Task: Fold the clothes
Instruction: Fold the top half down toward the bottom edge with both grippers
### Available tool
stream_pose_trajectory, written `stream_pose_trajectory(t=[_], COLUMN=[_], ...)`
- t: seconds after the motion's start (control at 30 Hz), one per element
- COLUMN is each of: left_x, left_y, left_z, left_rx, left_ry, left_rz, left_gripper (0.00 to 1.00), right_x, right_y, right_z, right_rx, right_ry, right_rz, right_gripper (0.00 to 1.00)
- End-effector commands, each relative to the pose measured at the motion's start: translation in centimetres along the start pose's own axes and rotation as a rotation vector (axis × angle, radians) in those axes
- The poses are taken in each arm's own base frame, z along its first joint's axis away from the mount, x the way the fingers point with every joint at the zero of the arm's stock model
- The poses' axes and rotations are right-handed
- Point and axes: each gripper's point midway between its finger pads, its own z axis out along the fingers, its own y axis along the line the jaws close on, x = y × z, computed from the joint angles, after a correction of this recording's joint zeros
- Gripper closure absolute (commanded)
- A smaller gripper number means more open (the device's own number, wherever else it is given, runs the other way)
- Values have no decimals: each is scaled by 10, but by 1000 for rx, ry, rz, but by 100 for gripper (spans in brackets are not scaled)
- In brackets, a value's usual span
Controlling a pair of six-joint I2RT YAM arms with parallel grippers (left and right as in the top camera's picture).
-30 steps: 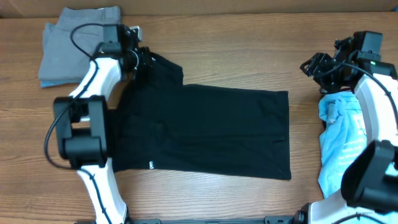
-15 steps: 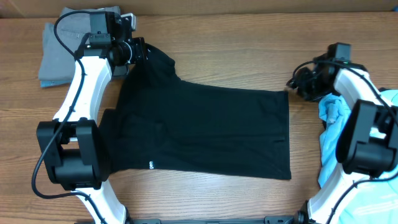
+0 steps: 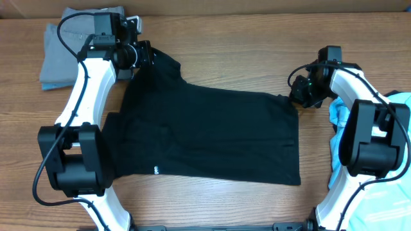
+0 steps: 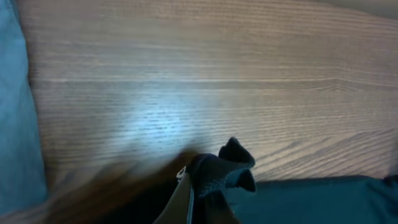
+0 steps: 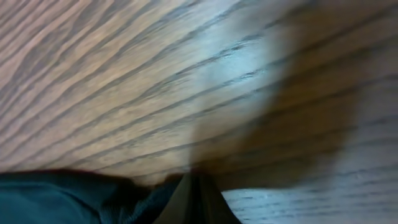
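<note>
The black shirt (image 3: 212, 135) lies spread flat across the middle of the table. My left gripper (image 3: 146, 56) is shut on a bunched bit of the shirt's far left corner; in the left wrist view that bunch of black cloth (image 4: 229, 169) sticks out of the left gripper (image 4: 205, 190). My right gripper (image 3: 297, 97) sits at the shirt's far right corner. In the right wrist view the right gripper (image 5: 199, 196) has its jaws together, and the black cloth (image 5: 68, 199) runs right up to them.
Folded grey trousers (image 3: 61, 48) lie at the far left, just behind my left arm. A light blue tee (image 3: 347, 119) is heaped at the right edge under my right arm. The wooden table (image 3: 237, 51) shows bare behind the shirt.
My right gripper has moved left and down from above the blue tee to the shirt's far right corner and has shut. My left gripper has pulled its corner slightly farther back.
</note>
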Motion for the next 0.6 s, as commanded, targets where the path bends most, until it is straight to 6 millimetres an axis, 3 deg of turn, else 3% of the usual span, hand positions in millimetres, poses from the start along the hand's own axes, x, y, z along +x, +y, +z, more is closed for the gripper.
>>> stream_pose_trajectory(t=[0.0,0.3,0.57], left_x=[-14,-14,26], left_y=[-20,-17,-15], left_z=[-26,-77,-101], left_rx=[33,-93,-140], left_ry=[-47,-69,70], left_rz=[47,86,39], left_gripper=[96,96,96], right_x=[-13,-17,4], right_y=[-3,1,5], right_z=[-15,-73,-114], right_rx=[24,65,74], right_ry=[-53,-161,-165], right_rz=[-4,13,15], right_gripper=[96,96,96])
